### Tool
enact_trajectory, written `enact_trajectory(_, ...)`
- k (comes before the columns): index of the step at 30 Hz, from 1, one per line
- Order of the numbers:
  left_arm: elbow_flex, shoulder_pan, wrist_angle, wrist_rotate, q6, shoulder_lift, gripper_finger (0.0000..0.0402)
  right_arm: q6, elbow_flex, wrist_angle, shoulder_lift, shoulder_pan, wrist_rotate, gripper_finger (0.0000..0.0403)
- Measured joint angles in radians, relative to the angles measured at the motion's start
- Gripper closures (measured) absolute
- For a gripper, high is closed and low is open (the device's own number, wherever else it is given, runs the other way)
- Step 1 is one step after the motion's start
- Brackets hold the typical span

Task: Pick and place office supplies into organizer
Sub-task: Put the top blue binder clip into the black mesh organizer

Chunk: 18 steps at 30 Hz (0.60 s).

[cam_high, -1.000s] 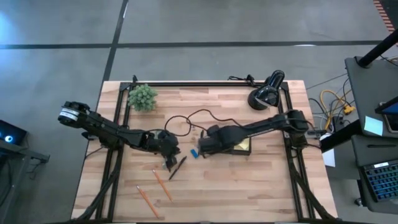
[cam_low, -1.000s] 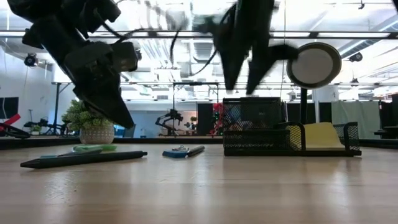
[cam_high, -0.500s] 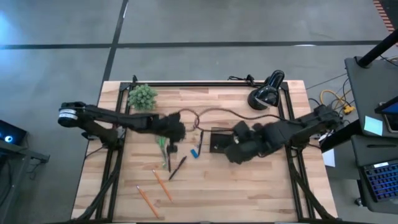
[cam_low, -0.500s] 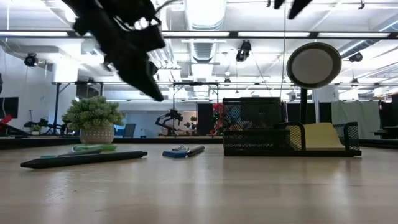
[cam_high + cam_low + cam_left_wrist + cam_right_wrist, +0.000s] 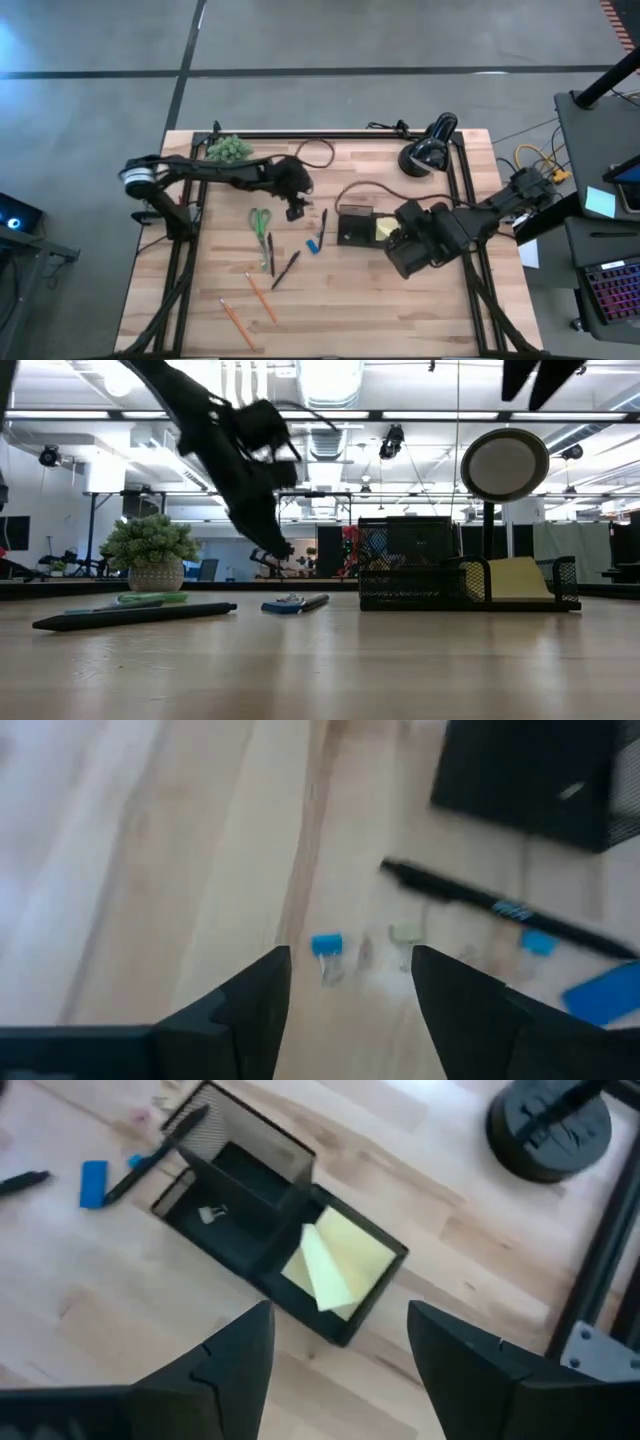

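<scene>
The black mesh organizer [image 5: 357, 226] sits a little right of the bench's middle, with a yellow sticky-note pad [image 5: 338, 1263] in its right-hand compartment and a small binder clip [image 5: 210, 1214] lying in a darker compartment beside it. Just left of the organizer lie a dark pen [image 5: 322, 221] and a small blue piece [image 5: 312, 246]. Farther left are the green-handled scissors [image 5: 261, 221], with another dark pen [image 5: 285, 269] near them, and two orange pencils [image 5: 262, 298] lie toward the near left of the bench [image 5: 330, 320]. The left tool [image 5: 296, 207] hangs above the bench left of the organizer, its fingers spread apart and holding nothing; its wrist view looks down on a small blue clip [image 5: 325, 946] and a pale clip [image 5: 404, 933] on the wood. The right tool [image 5: 398, 248] hovers just right of and nearer than the organizer, its fingers also wide apart and empty. A green plant [image 5: 228, 149] stands at the far left corner and a black desk lamp [image 5: 428, 146] at the far right.
</scene>
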<state>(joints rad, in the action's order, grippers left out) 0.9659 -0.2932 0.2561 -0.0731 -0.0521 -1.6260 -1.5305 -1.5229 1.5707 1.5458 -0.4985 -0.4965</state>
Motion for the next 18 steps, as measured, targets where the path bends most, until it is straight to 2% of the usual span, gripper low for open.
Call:
enact_trajectory(5,0.089,-0.007,0.0,0.041,-0.006,-0.114,0.0204,-0.104,0.069,0.0,-0.036,-0.001,-0.006,0.0182)
enact_trajectory(9,0.127,-0.014,0.035,0.032,-0.005,-0.152,0.0204,-0.179,0.113,0.0,-0.048,-0.002,-0.01,0.0182)
enact_trajectory(13,0.123,-0.015,0.133,0.021,-0.003,-0.17,0.0204,-0.221,0.168,0.0,-0.056,-0.001,-0.005,0.0182)
enact_trajectory(18,0.108,-0.015,0.115,0.011,-0.006,-0.167,0.0204,-0.282,0.232,0.001,-0.078,0.001,-0.001,0.0182)
